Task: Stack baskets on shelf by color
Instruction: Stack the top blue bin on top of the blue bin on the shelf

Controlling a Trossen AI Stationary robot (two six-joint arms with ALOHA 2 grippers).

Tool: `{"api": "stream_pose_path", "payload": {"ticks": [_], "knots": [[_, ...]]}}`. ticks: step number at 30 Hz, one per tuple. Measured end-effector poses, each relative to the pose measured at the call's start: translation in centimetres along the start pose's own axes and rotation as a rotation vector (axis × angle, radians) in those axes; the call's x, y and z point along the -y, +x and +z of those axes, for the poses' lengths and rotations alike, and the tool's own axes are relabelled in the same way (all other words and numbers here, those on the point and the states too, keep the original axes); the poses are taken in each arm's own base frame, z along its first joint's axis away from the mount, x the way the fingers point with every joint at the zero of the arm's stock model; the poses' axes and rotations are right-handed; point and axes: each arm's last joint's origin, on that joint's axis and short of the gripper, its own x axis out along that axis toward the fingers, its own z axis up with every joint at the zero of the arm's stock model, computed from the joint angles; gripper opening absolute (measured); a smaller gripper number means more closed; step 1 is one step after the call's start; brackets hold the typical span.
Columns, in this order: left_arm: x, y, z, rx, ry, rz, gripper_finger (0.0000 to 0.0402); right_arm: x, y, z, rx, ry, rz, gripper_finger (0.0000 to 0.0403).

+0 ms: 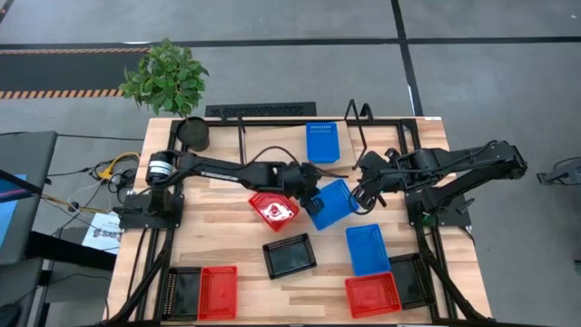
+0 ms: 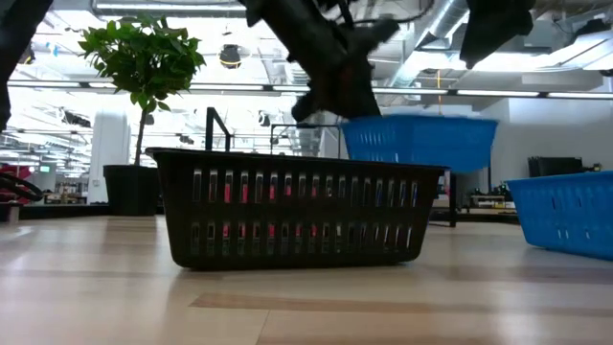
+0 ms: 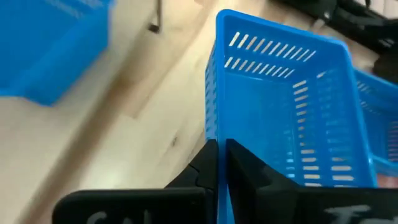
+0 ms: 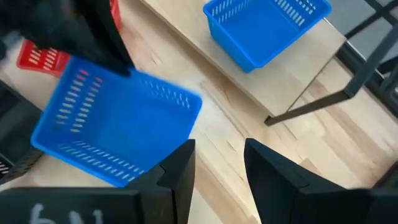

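My left gripper [image 1: 313, 189] is shut on a blue basket [image 1: 332, 205], which hangs above the table's middle, in front of the shelf [image 1: 272, 150]. Another blue basket [image 1: 322, 143] rests by its bottom on the shelf board. My right gripper [image 4: 217, 168] stands open just right of the lifted basket [image 4: 118, 124], with nothing between its fingers. A red basket [image 1: 274, 211], a black basket [image 1: 290, 255] and a third blue basket [image 1: 368, 249] sit on the tabletop nearby. My left gripper pinches one side wall of the blue basket at its rim [image 3: 215, 127], one finger [image 3: 205, 168] outside the wall and one [image 3: 252, 171] inside. The fingers slant down from the table's left. The basket is lifted clear of the table [image 2: 421, 139], roughly level.
Along the near edge stand a black [image 1: 184, 292] and a red basket [image 1: 218, 291] at the left, a red [image 1: 372, 294] and a black one [image 1: 408, 277] at the right. A potted plant [image 1: 168, 77] stands at the far left corner.
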Motion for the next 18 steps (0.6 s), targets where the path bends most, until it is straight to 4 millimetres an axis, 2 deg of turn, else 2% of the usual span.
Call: {"api": "stream_pose_path", "payload": {"ticks": [6, 12, 18], "knots": [[-2.8, -2.5, 1.9, 0.072, -0.076, 0.161, 0.0001, 0.2, -0.5, -0.3, 0.019, 0.059, -0.009, 0.0161], [-4.7, -4.4, 4.1, 0.178, -0.213, 0.162, 0.0006, 0.1, -1.0, -0.9, 0.045, 0.076, -0.034, 0.0161], [-6.8, -4.9, 5.7, 0.295, -0.424, 0.18, 0.0006, -0.1, -1.2, -1.2, 0.046, 0.061, -0.028, 0.0161]]}}
